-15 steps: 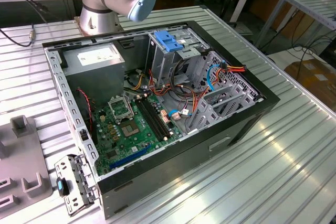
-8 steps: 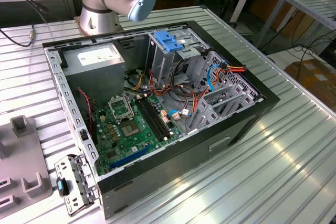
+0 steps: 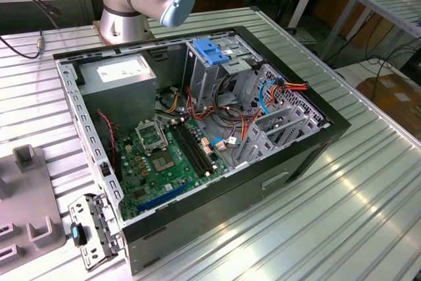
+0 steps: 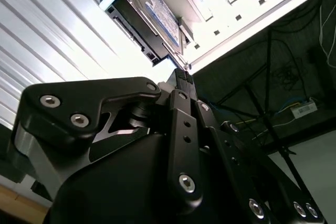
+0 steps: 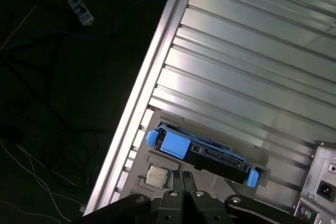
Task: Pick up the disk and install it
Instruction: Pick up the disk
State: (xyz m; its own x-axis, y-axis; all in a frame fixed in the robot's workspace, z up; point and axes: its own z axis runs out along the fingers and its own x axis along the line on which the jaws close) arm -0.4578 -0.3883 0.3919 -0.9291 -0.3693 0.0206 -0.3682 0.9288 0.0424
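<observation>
Black links of the gripper (image 4: 181,75) sit closest in both wrist views, the jaws closed together with nothing between them. Just past their tips lies the disk (image 5: 202,153), black-bodied with blue rails (image 5: 252,178) at its ends and a pale label (image 4: 164,15) on its broad face; whether the tips touch it I cannot tell. It rests on a pale grey fixture (image 5: 157,160) at the edge of the ribbed metal worktop (image 5: 262,51), with a small square silver chip (image 5: 156,176) just beside it. In the exterior view the arm's base (image 3: 128,4) stands behind an open computer case (image 3: 302,156), where a blue latch (image 3: 210,51) tops the grey drive cage (image 3: 210,83) near the green motherboard (image 3: 164,156).
</observation>
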